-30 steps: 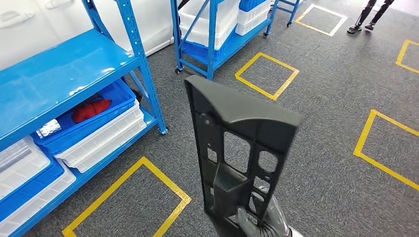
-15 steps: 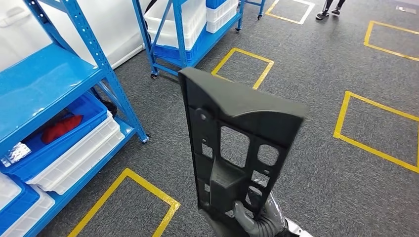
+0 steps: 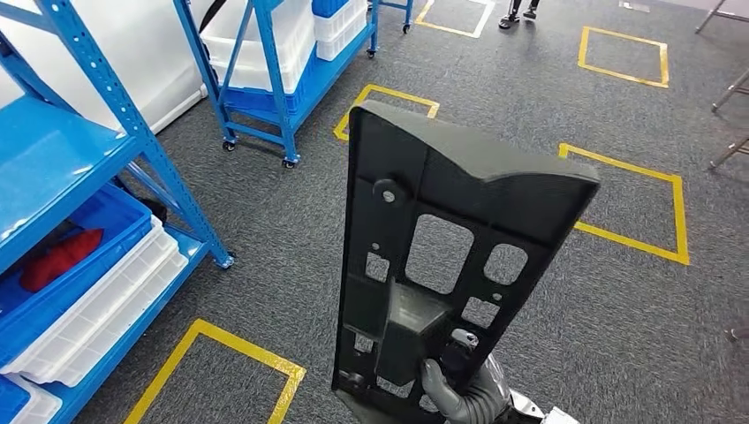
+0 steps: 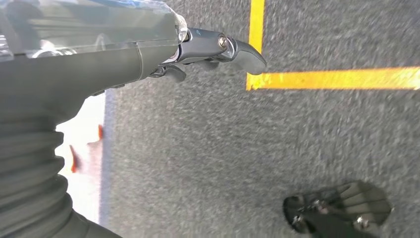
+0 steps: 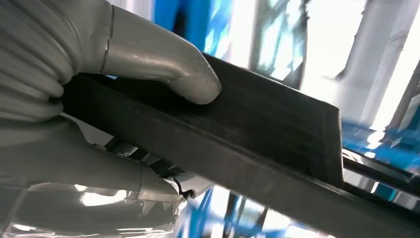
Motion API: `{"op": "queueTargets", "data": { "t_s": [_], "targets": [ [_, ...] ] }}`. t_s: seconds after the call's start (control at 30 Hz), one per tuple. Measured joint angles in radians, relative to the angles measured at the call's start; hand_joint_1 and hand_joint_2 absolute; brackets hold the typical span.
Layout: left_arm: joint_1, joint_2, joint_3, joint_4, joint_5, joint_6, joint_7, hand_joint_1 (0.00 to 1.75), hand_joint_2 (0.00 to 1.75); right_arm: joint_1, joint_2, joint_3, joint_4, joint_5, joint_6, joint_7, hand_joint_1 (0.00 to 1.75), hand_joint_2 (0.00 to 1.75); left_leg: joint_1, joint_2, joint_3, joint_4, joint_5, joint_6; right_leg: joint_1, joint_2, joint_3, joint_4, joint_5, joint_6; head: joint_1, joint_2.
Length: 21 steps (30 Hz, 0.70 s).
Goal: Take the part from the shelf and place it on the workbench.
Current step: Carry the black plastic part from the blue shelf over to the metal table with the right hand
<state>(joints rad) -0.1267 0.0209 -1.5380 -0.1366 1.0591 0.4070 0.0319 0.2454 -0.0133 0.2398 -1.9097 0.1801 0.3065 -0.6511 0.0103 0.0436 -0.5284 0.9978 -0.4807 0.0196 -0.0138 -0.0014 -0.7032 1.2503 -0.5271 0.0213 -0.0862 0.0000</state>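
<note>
Dark part (image 3: 442,265) held upright right of the blue shelf (image 3: 79,177).
Gripped low by right hand (image 3: 464,389); left hand (image 4: 208,49) empty, fingers curled.

Part (image 3: 446,265): dark panel whose lower edge is cut off by the head view's bottom edge, and which hides most of the right robot hand (image 3: 459,389) behind it, leaving a few grey fingers visible through its cut-outs; in the right wrist view its far end runs out of the picture. Shelf (image 3: 53,168): blue rack cut off at the head view's left edge, bin contents partly hidden, a red item (image 3: 55,259) too obscured to identify. Person (image 3: 519,9): feet alone visible at the top edge.
</note>
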Motion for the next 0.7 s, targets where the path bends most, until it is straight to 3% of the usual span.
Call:
{"op": "queueTargets", "data": {
  "t_s": [0.03, 0.1, 0.17, 0.23, 0.27, 0.3, 0.37, 0.43, 0.47, 0.5, 0.57, 0.6, 0.67, 0.7],
  "targets": [
    [0.001, -0.001, 0.0, 0.0, 0.002, -0.005, 0.011, 0.0, 1.75, 0.004, 0.0, -0.002, -0.001, 0.009, -0.003, -0.001, 1.75, 1.75, 0.0, 0.008, 0.003, 0.0, -0.002, -0.002, 0.002, -0.016, 0.043, -0.077, 0.032, -0.004, 0.0, 0.0],
    [0.002, -0.004, 0.0, 0.0, 0.004, -0.014, 0.03, 0.0, 1.75, 0.007, 0.0, -0.005, -0.003, -0.003, 0.01, -0.007, 1.75, 1.75, -0.005, 0.021, 0.007, 0.001, -0.007, -0.011, 0.012, -0.052, 0.109, -0.199, 0.066, -0.017, 0.0, 0.0],
    [0.004, -0.005, 0.0, 0.0, 0.005, -0.02, 0.044, 0.0, 1.75, 0.011, 0.0, -0.006, -0.007, -0.004, 0.01, -0.014, 1.75, 1.75, -0.008, 0.035, 0.01, 0.001, -0.011, -0.02, 0.021, -0.058, 0.121, -0.23, 0.065, -0.029, 0.0, 0.0],
    [0.004, -0.006, -0.001, 0.0, 0.006, -0.023, 0.05, 0.0, 1.75, 0.018, 0.001, -0.007, -0.01, 0.006, 0.001, -0.015, 1.75, 1.75, -0.007, 0.044, 0.015, 0.003, -0.018, -0.031, 0.018, -0.038, 0.121, -0.236, 0.068, -0.039, 0.0, 0.0],
    [0.004, -0.006, -0.001, 0.0, 0.007, -0.023, 0.051, 0.0, 1.75, 0.019, 0.001, -0.008, -0.012, 0.009, -0.001, -0.015, 1.75, 1.75, -0.006, 0.034, 0.012, 0.017, -0.031, -0.035, 0.015, -0.029, 0.124, -0.241, 0.071, -0.045, 0.0, 0.0],
    [0.004, -0.006, -0.001, 0.0, 0.007, -0.023, 0.052, 0.0, 1.75, 0.02, 0.002, -0.008, -0.014, 0.011, -0.002, -0.015, 1.75, 1.75, -0.005, 0.017, -0.002, 0.052, -0.054, -0.039, 0.012, -0.02, 0.126, -0.246, 0.074, -0.05, 0.0, 0.0],
    [0.006, -0.006, -0.001, 0.0, 0.008, -0.024, 0.053, 0.0, 1.75, 0.02, 0.005, -0.008, -0.016, 0.018, -0.004, -0.015, 1.75, 1.75, -0.002, -0.021, -0.06, 0.176, -0.118, -0.044, 0.01, -0.001, 0.128, -0.249, 0.077, -0.056, 0.0, 0.0],
    [0.011, -0.006, -0.001, 0.0, 0.009, -0.021, 0.051, 0.0, 1.75, 0.02, 0.006, -0.008, -0.015, 0.007, 0.012, -0.014, 1.75, 1.75, -0.001, -0.034, -0.118, 0.288, -0.153, -0.047, 0.011, 0.021, 0.127, -0.248, 0.077, -0.058, 0.0, 0.0],
    [0.012, -0.005, -0.001, 0.0, 0.01, -0.015, 0.045, 0.0, 1.75, 0.018, 0.006, -0.008, -0.011, -0.005, 0.025, -0.014, 1.75, 1.75, -0.001, -0.036, -0.125, 0.293, -0.139, -0.048, 0.011, 0.033, 0.128, -0.246, 0.077, -0.058, 0.0, 0.0],
    [0.013, -0.004, -0.001, 0.0, 0.011, -0.007, 0.034, 0.0, 1.75, 0.015, 0.006, -0.008, -0.006, -0.02, 0.04, -0.014, 1.75, 1.75, 0.0, -0.037, -0.113, 0.257, -0.106, -0.048, 0.011, 0.045, 0.129, -0.245, 0.076, -0.057, 0.0, 0.0],
    [0.012, -0.001, -0.001, 0.0, 0.014, 0.014, 0.0, 0.0, 1.75, 0.006, 0.006, -0.007, 0.01, -0.035, 0.053, -0.02, 1.75, 1.75, 0.002, -0.059, -0.054, 0.113, -0.028, -0.045, 0.011, 0.067, 0.129, -0.238, 0.073, -0.051, 0.0, 0.0],
    [0.01, 0.0, -0.001, 0.0, 0.014, 0.022, -0.017, 0.0, 1.75, 0.0, 0.006, -0.007, 0.019, -0.037, 0.056, -0.025, 1.75, 1.75, 0.003, -0.073, -0.031, 0.057, -0.007, -0.042, 0.012, 0.077, 0.127, -0.234, 0.072, -0.047, 0.0, 0.0],
    [0.006, 0.001, -0.001, 0.0, 0.014, 0.036, -0.046, 0.0, 1.75, -0.012, 0.006, -0.007, 0.037, -0.034, 0.059, -0.033, 1.75, 1.75, 0.002, -0.086, -0.015, 0.015, -0.001, -0.032, 0.012, 0.091, 0.12, -0.229, 0.072, -0.035, 0.0, 0.0],
    [0.004, 0.001, -0.001, 0.0, 0.013, 0.039, -0.056, 0.0, 1.75, -0.016, 0.006, -0.007, 0.046, -0.033, 0.065, -0.035, 1.75, 1.75, 0.001, -0.079, -0.014, 0.013, 0.003, -0.025, 0.01, 0.098, 0.117, -0.23, 0.074, -0.028, 0.0, 0.0]
  ]
}}
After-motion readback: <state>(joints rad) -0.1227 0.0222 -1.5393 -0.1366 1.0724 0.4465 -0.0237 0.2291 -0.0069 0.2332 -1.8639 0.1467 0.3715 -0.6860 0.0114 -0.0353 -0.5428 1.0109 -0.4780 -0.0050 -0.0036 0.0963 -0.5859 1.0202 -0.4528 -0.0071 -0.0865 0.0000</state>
